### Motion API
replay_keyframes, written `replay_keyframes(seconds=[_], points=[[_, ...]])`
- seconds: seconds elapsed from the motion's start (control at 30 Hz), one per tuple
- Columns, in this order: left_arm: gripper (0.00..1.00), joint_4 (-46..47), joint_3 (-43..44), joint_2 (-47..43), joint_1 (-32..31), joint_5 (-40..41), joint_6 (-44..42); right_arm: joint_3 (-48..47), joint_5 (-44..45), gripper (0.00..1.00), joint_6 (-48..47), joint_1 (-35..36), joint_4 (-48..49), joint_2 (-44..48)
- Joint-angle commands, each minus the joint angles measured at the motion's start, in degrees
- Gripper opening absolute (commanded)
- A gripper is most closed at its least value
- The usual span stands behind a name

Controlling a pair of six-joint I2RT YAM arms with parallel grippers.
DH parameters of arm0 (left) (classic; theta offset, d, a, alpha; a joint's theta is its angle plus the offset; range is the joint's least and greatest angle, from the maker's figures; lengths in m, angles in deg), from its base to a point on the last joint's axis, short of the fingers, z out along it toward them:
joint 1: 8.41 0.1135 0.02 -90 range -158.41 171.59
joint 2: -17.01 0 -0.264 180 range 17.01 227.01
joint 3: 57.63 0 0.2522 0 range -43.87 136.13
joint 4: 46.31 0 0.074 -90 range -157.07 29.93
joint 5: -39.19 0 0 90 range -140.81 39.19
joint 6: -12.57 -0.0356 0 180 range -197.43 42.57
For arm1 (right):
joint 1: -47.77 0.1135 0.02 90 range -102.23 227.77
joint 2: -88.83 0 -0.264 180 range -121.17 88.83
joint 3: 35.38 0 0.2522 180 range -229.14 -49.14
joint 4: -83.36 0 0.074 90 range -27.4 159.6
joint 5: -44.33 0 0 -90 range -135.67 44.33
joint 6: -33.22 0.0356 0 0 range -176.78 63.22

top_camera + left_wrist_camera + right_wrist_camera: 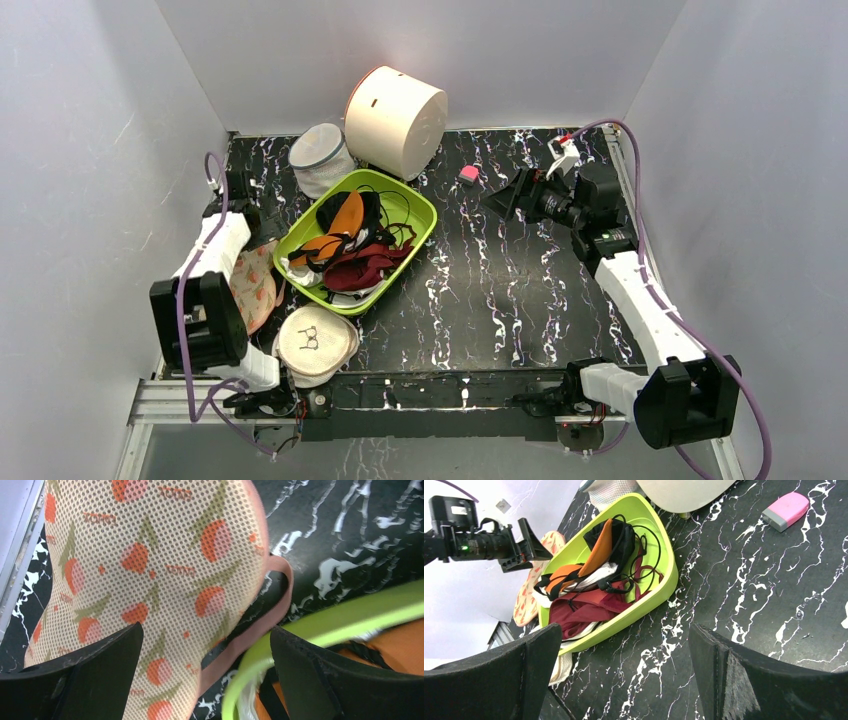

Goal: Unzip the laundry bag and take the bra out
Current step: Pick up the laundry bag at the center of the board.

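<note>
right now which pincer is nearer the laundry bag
Left. The left pincer hovers just over the laundry bag; the right pincer is away beyond the green basin.

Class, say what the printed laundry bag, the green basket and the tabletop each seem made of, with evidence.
Laundry bag: matt mesh fabric, tiny holes gridding its peach print. Green basket: probably moulded plastic, smooth rim with slight sheen. Tabletop: black with white marble-like veins; real stone or printed sheet, cannot tell.
</note>
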Motion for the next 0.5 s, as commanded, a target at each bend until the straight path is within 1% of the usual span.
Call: replay_keyframes(seconds=[0.0,0.07,0.17,0.23,0.27,0.4,0.47], points=[[0.98,-0.64,3.57,2.34,0.77,-1.11,-0.49,-3.45,-1.35,0.98,-0.3,0.62,0.86,-0.74],[0.98,0.63,4.99,4.84,0.8,-1.26,-1.37,-3.33,-1.36,0.98,0.07,0.86,1.01,-0.85],[0.98,-2.17,10.33,11.13,0.81,-0.01,-1.24,-3.09,-1.08,0.98,0.72,1.24,1.33,-0.82],[0.95,-2.71,12.41,14.07,0.85,0.3,-1.71,-3.21,-1.16,0.98,0.85,1.52,1.3,-0.9],[0.93,-2.38,12.54,14.88,0.81,0.97,-2.32,-3.33,-1.08,0.98,0.77,1.69,1.08,-0.94],[0.91,0.74,10.03,17.63,0.8,1.12,-4.69,-3.96,-0.72,0.98,0.67,2.26,0.6,-1.51],[0.91,-1.0,11.19,19.65,0.75,1.42,-4.38,-3.95,-0.55,0.98,1.11,2.84,0.7,-1.94]])
